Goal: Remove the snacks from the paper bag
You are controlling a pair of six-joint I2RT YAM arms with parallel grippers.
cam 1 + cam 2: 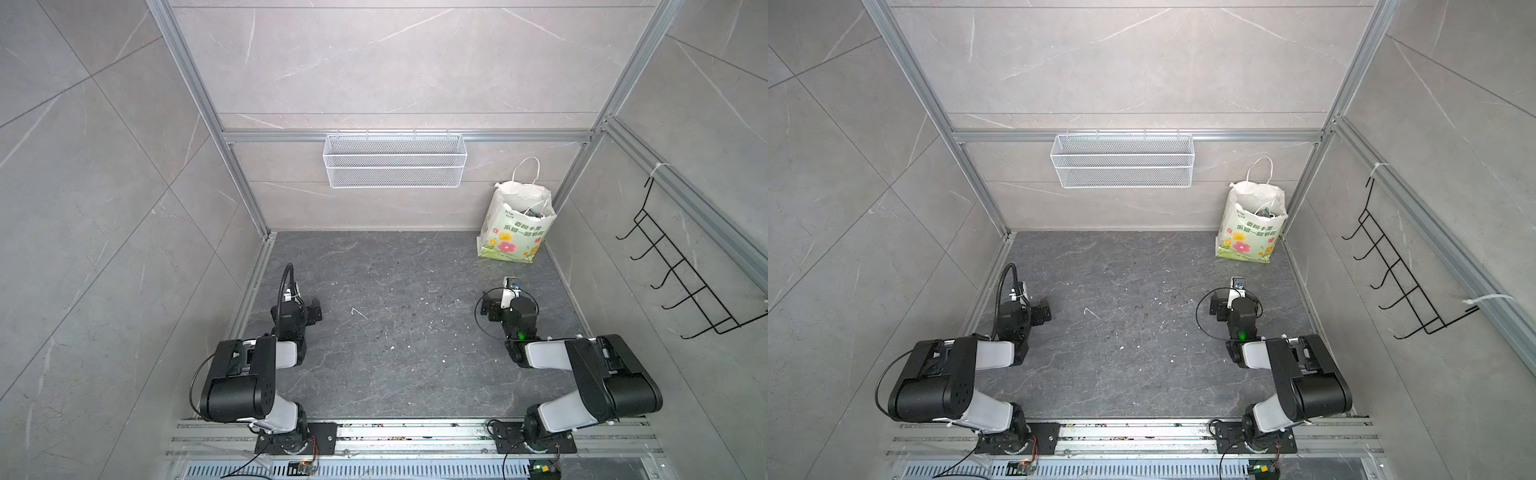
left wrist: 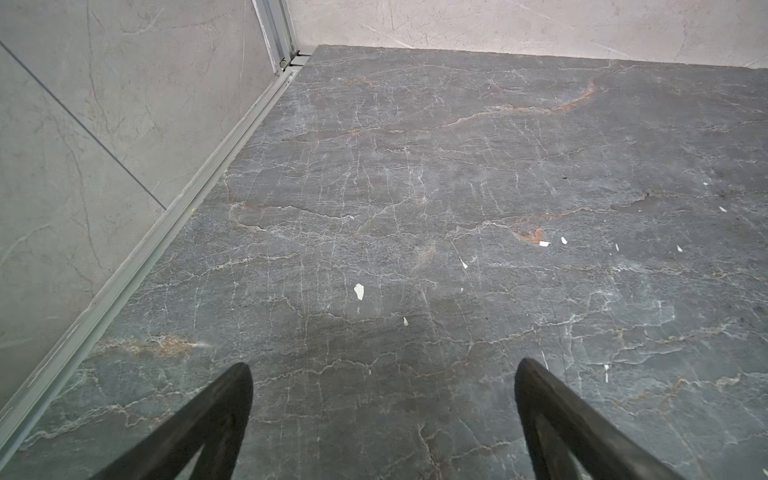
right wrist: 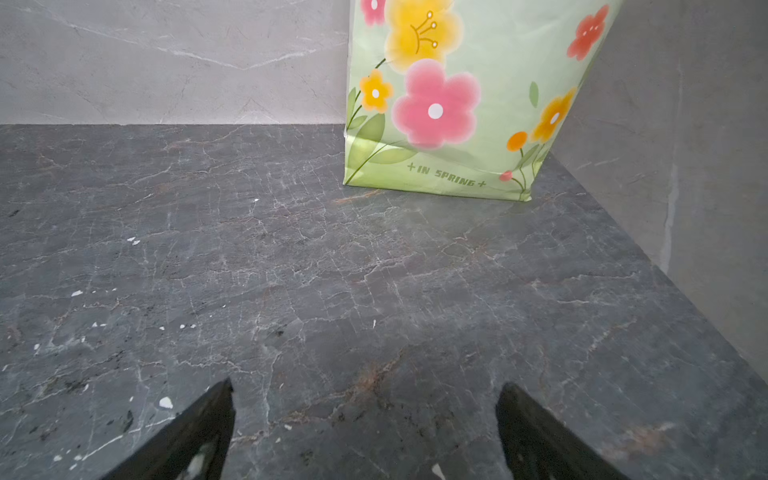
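1. Bag: a white paper carrier bag with flower print and green base (image 1: 515,232) (image 1: 1250,235) (image 3: 436,104) stands upright on the dark grey veined stone tabletop (image 1: 395,353). In both top views it sits in the far corner at about 1 o'clock, close to the back and right walls. Contact with the walls cannot be told.
2. Bag mouth is open and one white cord handle (image 1: 525,168) stands up above it. Dark mixed-colour contents (image 1: 537,214) show inside, too small to identify.
3. Left gripper (image 2: 382,374): jaws spread wide with nothing between them, over bare tabletop at about 9 o'clock, well apart from the bag.
4. Right gripper (image 3: 365,390): jaws spread wide and empty, at about 3 o'clock. It faces the bag's lower front, with bare tabletop between them.
5. White wire mesh basket (image 1: 395,166) hangs on the back-wall rail at 12 o'clock. Black wire hook rack (image 1: 681,282) hangs on the right wall at 3 o'clock.
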